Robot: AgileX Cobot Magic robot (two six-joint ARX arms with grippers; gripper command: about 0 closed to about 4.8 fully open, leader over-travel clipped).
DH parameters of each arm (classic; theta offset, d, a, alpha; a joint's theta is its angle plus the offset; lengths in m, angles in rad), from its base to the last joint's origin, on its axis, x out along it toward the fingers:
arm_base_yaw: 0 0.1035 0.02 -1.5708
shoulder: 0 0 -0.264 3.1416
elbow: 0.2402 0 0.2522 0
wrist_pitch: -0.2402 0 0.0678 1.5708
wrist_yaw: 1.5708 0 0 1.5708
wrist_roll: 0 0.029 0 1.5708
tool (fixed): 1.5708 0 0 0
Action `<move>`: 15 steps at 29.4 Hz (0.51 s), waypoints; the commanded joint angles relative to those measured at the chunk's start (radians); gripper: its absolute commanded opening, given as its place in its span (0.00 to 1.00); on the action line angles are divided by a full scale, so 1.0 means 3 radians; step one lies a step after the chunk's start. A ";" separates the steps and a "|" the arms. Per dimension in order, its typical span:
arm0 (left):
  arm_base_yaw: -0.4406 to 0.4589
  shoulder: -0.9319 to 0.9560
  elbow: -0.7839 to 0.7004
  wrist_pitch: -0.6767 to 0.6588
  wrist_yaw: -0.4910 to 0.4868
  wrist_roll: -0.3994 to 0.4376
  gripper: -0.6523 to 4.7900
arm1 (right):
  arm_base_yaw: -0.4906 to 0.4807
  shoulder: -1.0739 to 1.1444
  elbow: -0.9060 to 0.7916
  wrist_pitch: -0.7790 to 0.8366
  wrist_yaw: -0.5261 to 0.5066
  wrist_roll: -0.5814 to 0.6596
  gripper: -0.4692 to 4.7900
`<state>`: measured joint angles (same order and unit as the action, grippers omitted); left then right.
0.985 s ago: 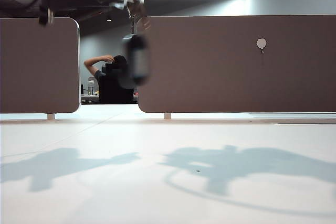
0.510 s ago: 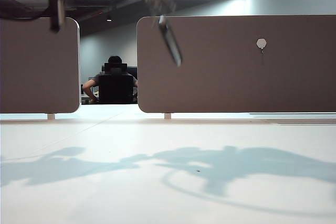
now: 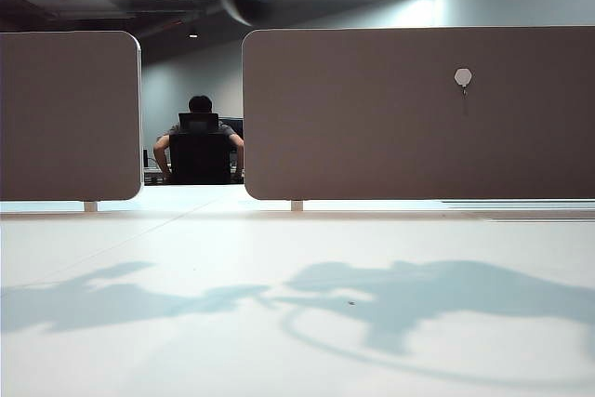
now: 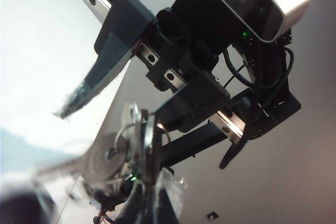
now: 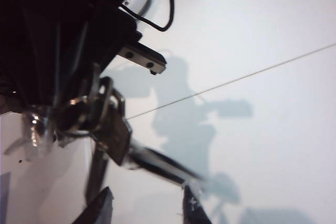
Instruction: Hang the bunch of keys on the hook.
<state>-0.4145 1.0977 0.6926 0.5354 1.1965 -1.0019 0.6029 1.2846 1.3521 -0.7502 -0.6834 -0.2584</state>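
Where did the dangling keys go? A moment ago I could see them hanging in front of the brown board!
The bunch of keys swung up and out of the table camera's picture; only a dark blur shows at the top edge now. The left gripper is shut on the keys' ring, seen from its wrist camera. The right gripper hangs open with the keys between its fingers. The hook stayed on the brown panel, with nothing on it.

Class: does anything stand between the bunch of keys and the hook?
Nothing visible does. The left claw, shut on the bunch of keys, holds it high left of the hook; the right claw is open close beside it. The panel between is bare.
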 commanded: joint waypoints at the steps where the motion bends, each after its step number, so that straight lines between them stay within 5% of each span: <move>1: -0.0003 -0.0011 0.0017 0.0070 0.0076 -0.0001 0.11 | 0.0004 -0.0009 0.0010 0.0019 -0.0149 0.0014 0.41; 15: -0.0003 -0.0011 0.0015 0.0067 0.0050 0.0263 0.11 | 0.0010 -0.0014 0.0014 -0.0056 -0.0360 0.0088 0.41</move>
<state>-0.4141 1.0981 0.6926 0.5358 1.2114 -0.9398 0.6044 1.2842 1.3521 -0.7612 -0.7815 -0.2359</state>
